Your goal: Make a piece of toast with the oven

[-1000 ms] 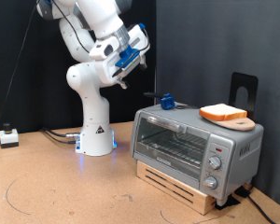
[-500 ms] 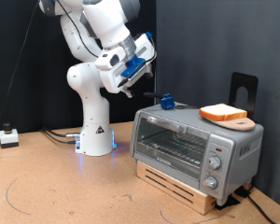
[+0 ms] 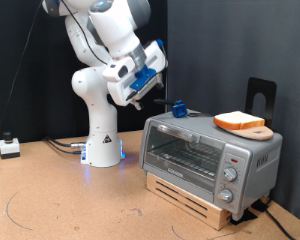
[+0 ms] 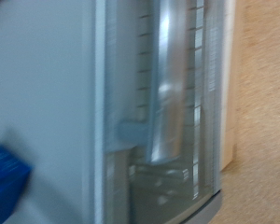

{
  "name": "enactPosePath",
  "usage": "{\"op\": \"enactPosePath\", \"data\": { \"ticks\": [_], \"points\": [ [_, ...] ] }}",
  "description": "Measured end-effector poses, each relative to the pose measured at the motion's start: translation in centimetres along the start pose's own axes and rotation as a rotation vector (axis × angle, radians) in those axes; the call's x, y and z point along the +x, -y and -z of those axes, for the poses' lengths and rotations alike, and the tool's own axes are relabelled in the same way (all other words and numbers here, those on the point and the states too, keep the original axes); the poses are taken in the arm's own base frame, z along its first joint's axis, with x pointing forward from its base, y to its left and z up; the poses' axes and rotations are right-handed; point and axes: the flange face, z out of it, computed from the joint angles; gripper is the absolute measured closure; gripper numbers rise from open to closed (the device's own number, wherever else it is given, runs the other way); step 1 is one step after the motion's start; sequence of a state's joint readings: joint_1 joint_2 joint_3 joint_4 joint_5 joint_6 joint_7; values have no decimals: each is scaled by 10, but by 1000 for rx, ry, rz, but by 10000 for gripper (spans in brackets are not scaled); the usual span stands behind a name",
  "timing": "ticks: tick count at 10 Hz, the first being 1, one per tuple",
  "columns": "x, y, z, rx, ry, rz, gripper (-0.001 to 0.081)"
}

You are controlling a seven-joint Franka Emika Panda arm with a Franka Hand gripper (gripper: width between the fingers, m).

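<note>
Toast (image 3: 239, 121) atop shut oven (image 3: 210, 158); end effector (image 3: 136, 99) aloft, empty, spread wide.

Oven (image 3: 210, 152): silver-grey body, dark glass door, pale knobs; sits on a light wooden pallet (image 3: 195, 197). Toast (image 3: 239, 121): whitish face, orange-tan crust, on a light-wood board (image 3: 252, 130). Arm (image 3: 98, 70): white, with a blue and black gripper (image 3: 148, 92). Small blue object (image 3: 178, 108) on the oven top. Table (image 3: 60, 200): tan. Backdrop: black.
</note>
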State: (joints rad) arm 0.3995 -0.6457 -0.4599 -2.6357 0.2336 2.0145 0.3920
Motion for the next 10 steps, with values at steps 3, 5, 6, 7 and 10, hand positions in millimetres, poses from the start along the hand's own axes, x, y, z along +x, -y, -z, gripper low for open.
{"op": "enactPosePath", "data": {
  "ticks": [3,5,6,7,10],
  "points": [
    [2,-2,-40,-60,-19,2,-4],
    [3,-5,-62,-90,-7,-2,-4],
    [3,-6,-71,-99,-7,-2,-4],
    [4,-7,-79,-106,-7,5,-4],
    [7,-13,-95,-113,-20,19,-4]
  ]
}}
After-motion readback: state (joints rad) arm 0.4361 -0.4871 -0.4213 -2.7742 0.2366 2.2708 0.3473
